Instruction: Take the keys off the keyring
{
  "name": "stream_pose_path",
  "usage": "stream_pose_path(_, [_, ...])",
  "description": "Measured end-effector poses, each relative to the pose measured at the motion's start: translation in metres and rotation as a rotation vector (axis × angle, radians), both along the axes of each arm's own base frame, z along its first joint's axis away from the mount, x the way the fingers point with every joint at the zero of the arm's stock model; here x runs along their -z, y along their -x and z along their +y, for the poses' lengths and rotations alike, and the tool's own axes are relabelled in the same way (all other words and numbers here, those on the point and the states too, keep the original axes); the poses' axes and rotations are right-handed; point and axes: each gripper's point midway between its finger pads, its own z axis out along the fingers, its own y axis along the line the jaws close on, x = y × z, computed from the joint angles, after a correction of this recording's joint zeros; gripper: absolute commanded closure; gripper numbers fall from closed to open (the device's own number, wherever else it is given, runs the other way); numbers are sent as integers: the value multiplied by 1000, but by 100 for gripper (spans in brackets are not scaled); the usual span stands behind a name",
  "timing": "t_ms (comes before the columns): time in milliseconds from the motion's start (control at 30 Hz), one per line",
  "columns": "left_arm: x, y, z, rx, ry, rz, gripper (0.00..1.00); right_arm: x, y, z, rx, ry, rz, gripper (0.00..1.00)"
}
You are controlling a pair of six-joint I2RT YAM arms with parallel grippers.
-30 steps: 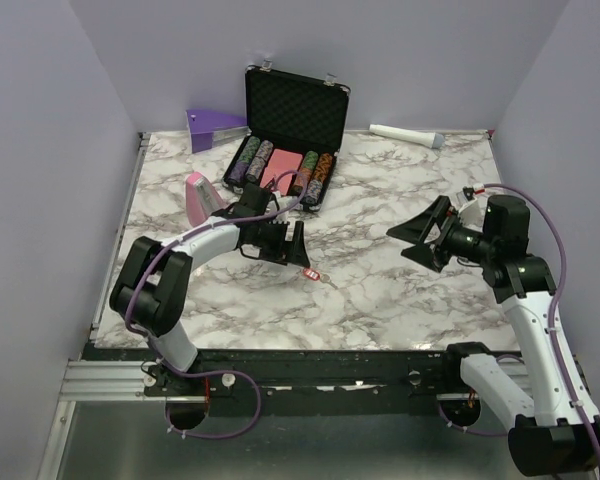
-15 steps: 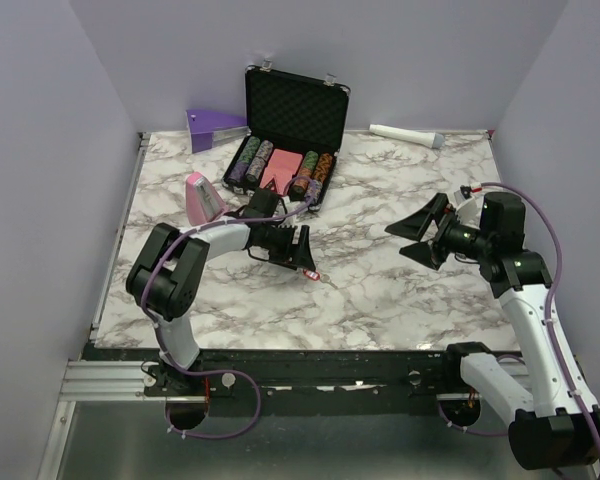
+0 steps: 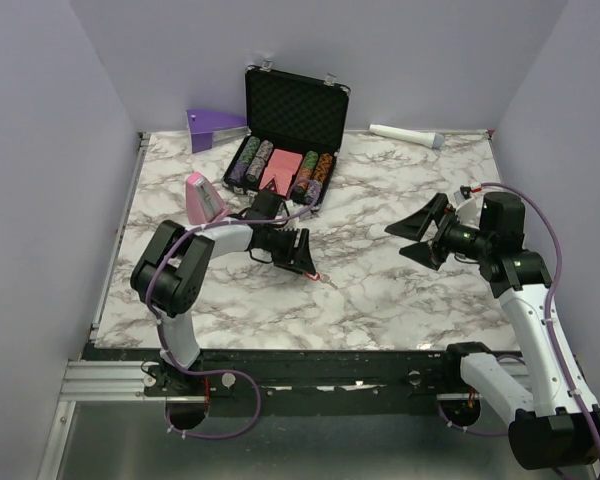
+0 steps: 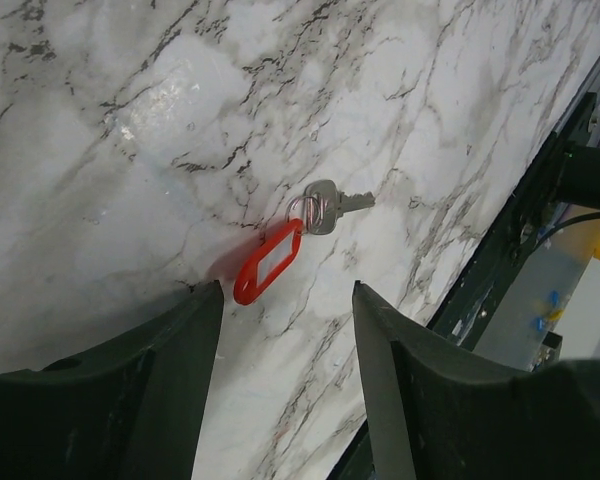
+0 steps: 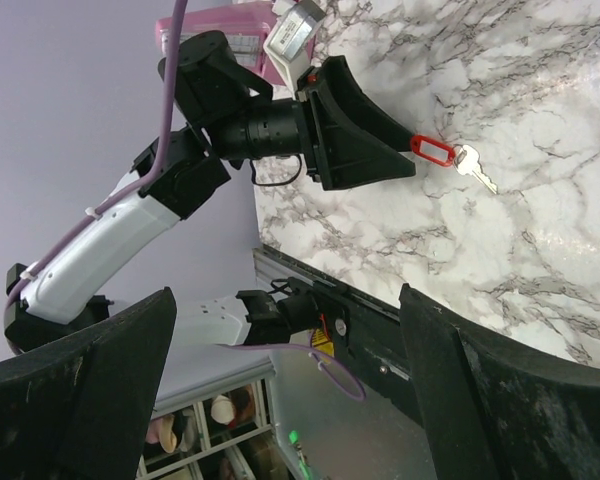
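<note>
The keyring, a small red tag [image 4: 268, 262] with a thin ring, lies flat on the marble table with one silvery key [image 4: 325, 205] on it. In the top view the tag [image 3: 309, 272] and key [image 3: 321, 279] lie just right of my left gripper [image 3: 302, 256]. My left gripper [image 4: 287, 290] is open and empty, low over the table, its fingertips just short of the tag. My right gripper [image 3: 418, 233] is open and empty, raised over the right side and facing the keyring. The right wrist view shows the tag [image 5: 432, 149], the key [image 5: 472, 165] and the left gripper [image 5: 385, 155].
An open black case of poker chips [image 3: 285, 165] stands at the back centre. A pink wedge-shaped box [image 3: 203, 197] sits behind my left arm. A purple wedge [image 3: 215, 125] and a white cylinder [image 3: 405, 133] lie along the back edge. The table's front edge [image 4: 500, 250] is near the key.
My left arm has folded in and its gripper has slid slightly down and right, closer to the red tag. The right arm shifted slightly at first, then held still.
</note>
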Motion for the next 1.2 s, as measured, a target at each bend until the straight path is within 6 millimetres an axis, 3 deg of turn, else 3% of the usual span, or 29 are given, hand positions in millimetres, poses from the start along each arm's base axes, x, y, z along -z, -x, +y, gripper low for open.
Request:
stream_pose_path(400, [2,3,-18,54,23,18,49,1,0,0,0,0,2,0])
stream_pose_path(533, [4,4,-18,55,16,24,59,1,0,0,0,0,2,0])
stream_pose_path(600, [5,5,-17,55,13,26,67,1,0,0,-1,0,1,0])
stream_pose_path(700, [6,5,-17,56,9,31,86,1,0,0,-1,0,1,0])
stream_pose_path(733, [7,5,-16,54,7,31,97,1,0,0,-1,1,1,0])
stream_pose_path(767, [8,5,-16,49,2,37,100,1,0,0,-2,2,-1,0])
stream_pose_path(1067, [3,7,-20,40,-22,55,100,1,1,0,-12,8,-10,0])
stream_pose_path(1200, [-26,8,-21,20,-17,28,100,0,-1,1,-18,0,-12,0])
